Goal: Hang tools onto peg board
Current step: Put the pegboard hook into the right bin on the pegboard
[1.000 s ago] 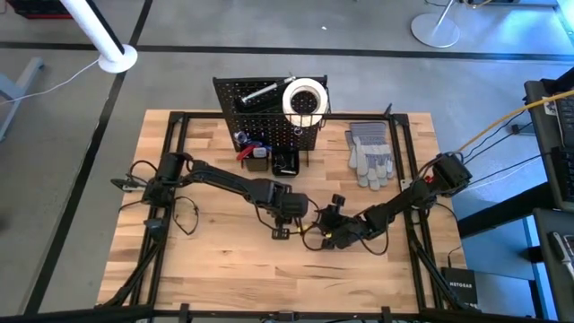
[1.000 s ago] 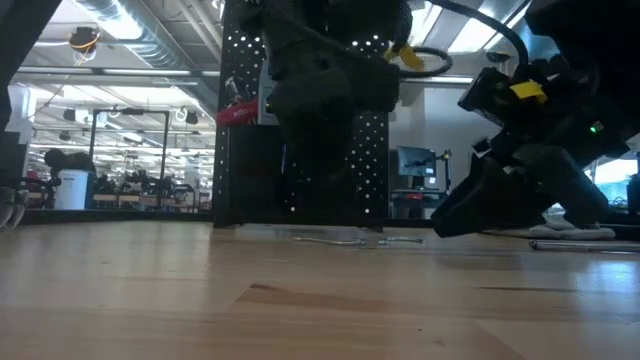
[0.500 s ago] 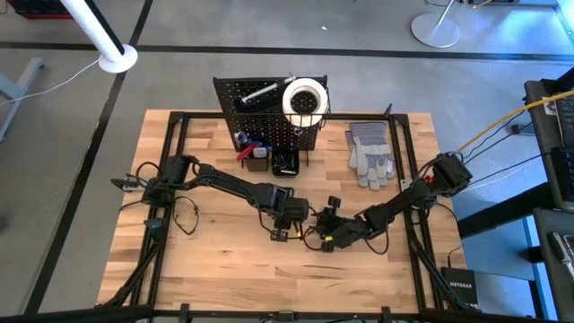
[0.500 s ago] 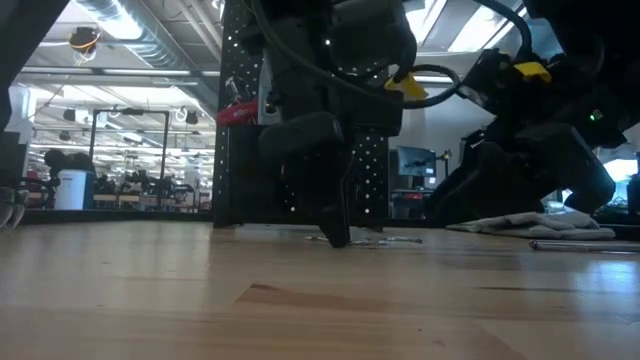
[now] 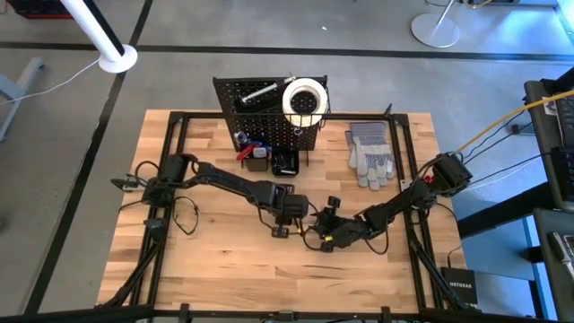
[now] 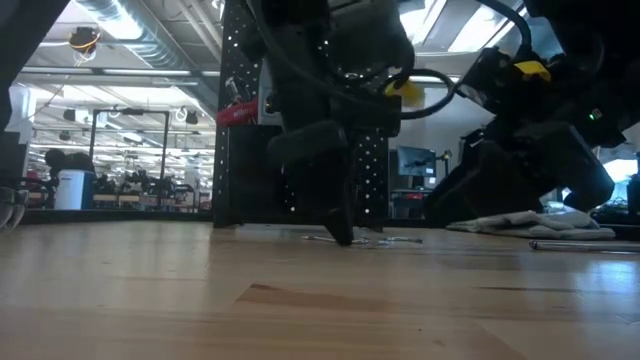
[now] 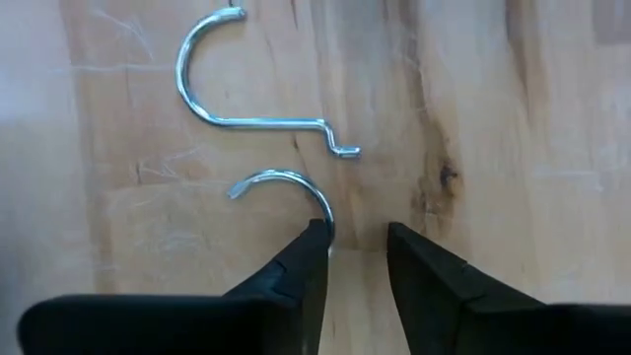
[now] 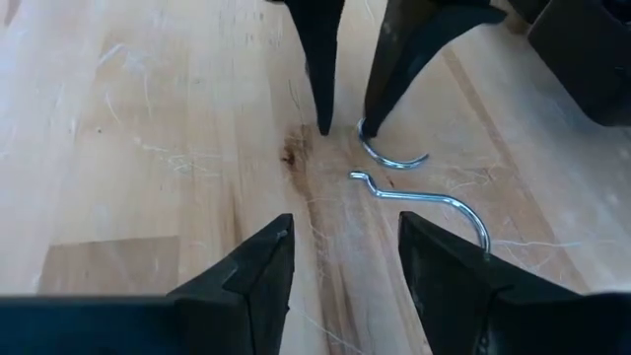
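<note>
Two silver wire hooks lie flat on the wooden table: one (image 7: pixel 258 110) in full view, the other (image 7: pixel 286 187) running under one finger of my left gripper (image 7: pixel 355 247). That gripper points down, open, with its fingertips (image 8: pixel 323 123) at the tabletop. My right gripper (image 8: pixel 340 261) is open and slants down toward the same hooks from the table's right, touching nothing. The peg board (image 5: pixel 269 112) stands at the table's far side with a white tape roll (image 5: pixel 305 97) and a silver tool (image 5: pixel 258 91) hanging on it. My left gripper comes from above, its fingers pointing down at the nearer hook's curved end. One fingertip stands right at that end. Whether it touches the wire I cannot tell. The hook lies flat on the table.
Grey work gloves (image 5: pixel 369 154) lie to the right of the peg board. Red-handled tools (image 5: pixel 247 152) and a small black bin (image 5: pixel 285 163) sit at the board's foot. Black frame rails (image 5: pixel 170 179) run along the table's left and right sides. Bare wood lies toward the near edge.
My left gripper has come down over the hooks until its fingertips reach the tabletop. The hooks have stayed where they were, and my right gripper has shifted and risen slightly.
</note>
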### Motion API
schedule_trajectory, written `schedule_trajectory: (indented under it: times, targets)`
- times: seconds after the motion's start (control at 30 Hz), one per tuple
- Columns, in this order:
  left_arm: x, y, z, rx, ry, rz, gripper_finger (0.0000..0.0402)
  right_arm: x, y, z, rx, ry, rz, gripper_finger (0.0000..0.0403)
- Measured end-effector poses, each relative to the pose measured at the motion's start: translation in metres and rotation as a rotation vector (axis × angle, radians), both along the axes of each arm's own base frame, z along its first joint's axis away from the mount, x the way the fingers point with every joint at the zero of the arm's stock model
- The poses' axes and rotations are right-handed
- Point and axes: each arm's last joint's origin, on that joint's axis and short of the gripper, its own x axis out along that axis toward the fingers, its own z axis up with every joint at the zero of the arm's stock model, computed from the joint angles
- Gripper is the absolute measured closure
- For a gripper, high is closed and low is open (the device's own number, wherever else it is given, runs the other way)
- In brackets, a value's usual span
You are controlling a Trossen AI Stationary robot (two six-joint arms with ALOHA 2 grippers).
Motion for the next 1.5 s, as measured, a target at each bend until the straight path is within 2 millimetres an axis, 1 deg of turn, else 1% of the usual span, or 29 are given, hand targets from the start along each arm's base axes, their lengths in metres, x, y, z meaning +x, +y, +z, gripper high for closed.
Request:
schedule_trajectory:
  times: [0.13,0.27,0.4,0.47,0.53,0.73,0.9,1.1,1.33,1.5]
  targets:
    - [-0.004,0.004,-0.012,-0.046,0.009,-0.001,0.0317,0.002,0.001,0.000,0.000,-0.016,0.005,0.0221]
    - [-0.007,0.007,-0.021,-0.059,0.000,0.019,0.0334,0.006,0.004,-0.006,0.006,-0.032,0.060,0.0221]
    - [-0.010,0.006,-0.025,-0.069,-0.010,0.023,0.0367,0.011,0.006,-0.016,-0.022,-0.042,0.121,0.0221]
    - [-0.010,0.006,-0.026,-0.067,-0.011,0.015,0.0388,0.014,0.005,-0.021,-0.065,-0.035,0.144,0.0221]
    - [-0.010,0.003,-0.026,-0.066,-0.017,0.009,0.0397,0.021,0.001,-0.023,-0.101,-0.022,0.145,0.0221]
    - [-0.009,-0.006,-0.026,-0.054,-0.040,-0.005,0.0400,0.039,-0.015,-0.022,-0.118,-0.007,0.146,0.0221]
    - [-0.009,-0.007,-0.026,-0.060,-0.047,0.005,0.0400,0.044,-0.024,-0.026,-0.110,0.000,0.138,0.0221]
    - [-0.005,-0.009,-0.021,-0.069,-0.056,0.004,0.0401,0.045,-0.024,-0.027,-0.166,0.009,0.178,0.0221]
    - [-0.004,-0.011,-0.002,-0.084,-0.089,0.006,0.0401,0.046,-0.024,-0.026,-0.214,0.014,0.218,0.0221]
    - [-0.004,-0.011,-0.001,-0.097,-0.095,0.015,0.0401,0.047,-0.025,-0.025,-0.233,0.018,0.228,0.0221]
